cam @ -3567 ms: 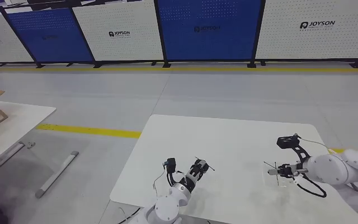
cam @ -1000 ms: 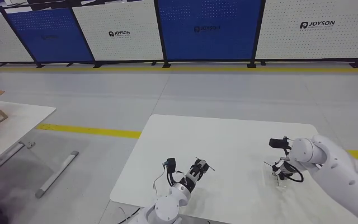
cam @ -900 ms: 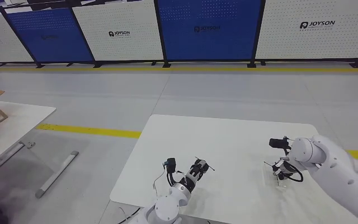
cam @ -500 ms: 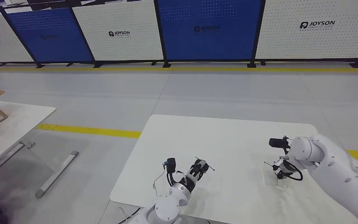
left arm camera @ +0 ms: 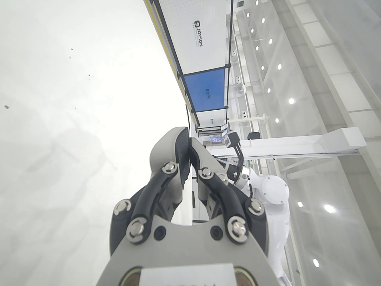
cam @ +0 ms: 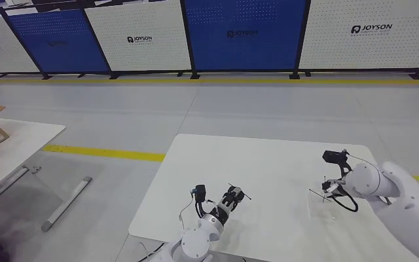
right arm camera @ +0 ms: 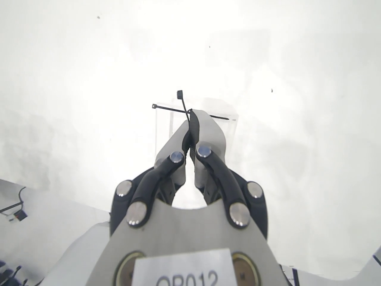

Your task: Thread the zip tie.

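Right gripper (right arm camera: 192,118) shifted slightly, clamped on zip tie (right arm camera: 183,102), left gripper (left arm camera: 188,141) closed, perhaps pinching a second tie (left arm camera: 188,121)

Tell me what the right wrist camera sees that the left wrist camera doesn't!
Right wrist view only: a clear plastic box with a loose thin black plastic zip tie lying across it.
Left wrist view only: blue and white perforated wall panels, ceiling lights, the other white arm far off.
Both: the white table, plus the right end effector shut on a second black zip tie, the left end effector on a third black zip tie.
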